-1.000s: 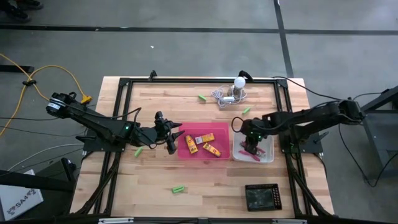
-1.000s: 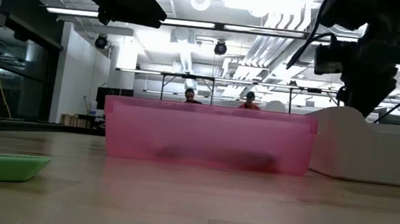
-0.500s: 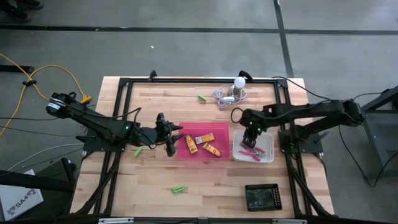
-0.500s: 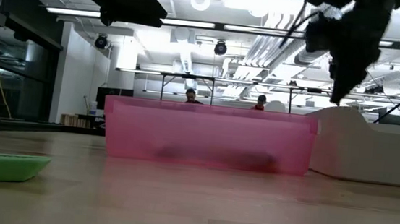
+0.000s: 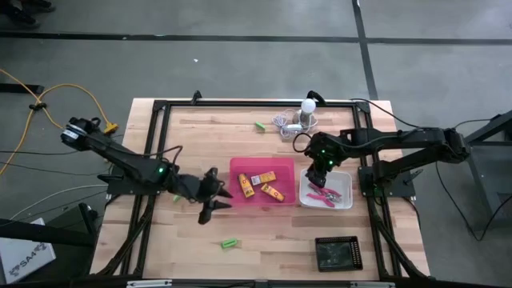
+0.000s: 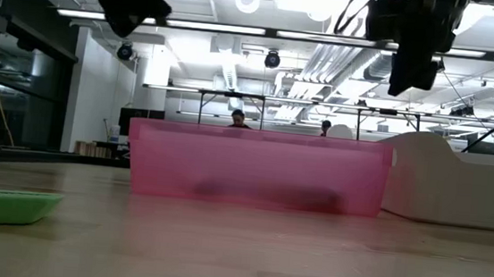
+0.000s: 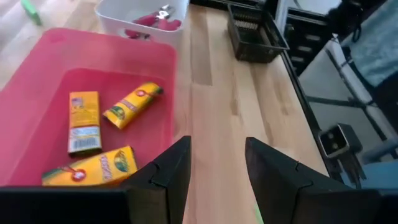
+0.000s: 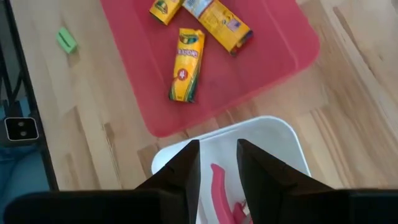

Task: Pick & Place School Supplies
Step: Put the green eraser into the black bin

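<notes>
We are looking down on a wooden table (image 5: 200, 240) ringed by a black frame. A pink tray (image 5: 262, 181) is sitting mid-table, holding three yellow crayon boxes (image 5: 273, 191) lying flat at differing slants. Beside it, a white tray (image 5: 340, 192) is holding pink scissors (image 5: 323, 196), long axis roughly across the tray. A black tray (image 5: 338, 253) is standing near the front edge. Green sticks (image 5: 230, 242) are lying scattered on the wood; the white bulb (image 5: 307, 106) is resting at the far edge.

The left gripper (image 5: 214, 203) is hovering just off the pink tray's front corner, fingers apart, empty. The right gripper (image 5: 318, 172) is hanging over the white tray's far edge, fingers apart, seemingly empty.

Beyond, we are seeing an open hall with people far off.
</notes>
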`<state>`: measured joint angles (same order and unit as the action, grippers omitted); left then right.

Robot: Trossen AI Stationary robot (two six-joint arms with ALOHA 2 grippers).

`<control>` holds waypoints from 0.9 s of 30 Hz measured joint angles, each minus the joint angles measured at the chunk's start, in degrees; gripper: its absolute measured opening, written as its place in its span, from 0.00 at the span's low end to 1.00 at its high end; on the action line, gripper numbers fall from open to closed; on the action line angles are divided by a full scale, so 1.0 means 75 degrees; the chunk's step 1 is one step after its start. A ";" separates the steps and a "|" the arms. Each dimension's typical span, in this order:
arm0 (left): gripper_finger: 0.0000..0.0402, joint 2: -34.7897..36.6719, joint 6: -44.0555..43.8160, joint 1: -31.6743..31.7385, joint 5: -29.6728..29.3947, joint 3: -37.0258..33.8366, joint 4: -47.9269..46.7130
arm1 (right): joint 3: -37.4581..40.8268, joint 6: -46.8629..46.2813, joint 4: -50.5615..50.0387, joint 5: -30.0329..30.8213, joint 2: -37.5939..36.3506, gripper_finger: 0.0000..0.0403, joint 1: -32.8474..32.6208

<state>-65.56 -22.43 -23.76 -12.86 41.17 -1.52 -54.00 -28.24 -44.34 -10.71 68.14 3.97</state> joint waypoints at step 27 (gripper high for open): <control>0.37 0.0003 -0.7977 -0.0948 -0.0734 0.0003 -0.6868 | 0.0000 0.0377 0.0578 0.0007 0.0000 0.23 0.0000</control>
<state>-65.54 -82.26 -30.87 -18.36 41.19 -53.03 -54.00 -25.41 -40.01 -10.66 68.14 3.97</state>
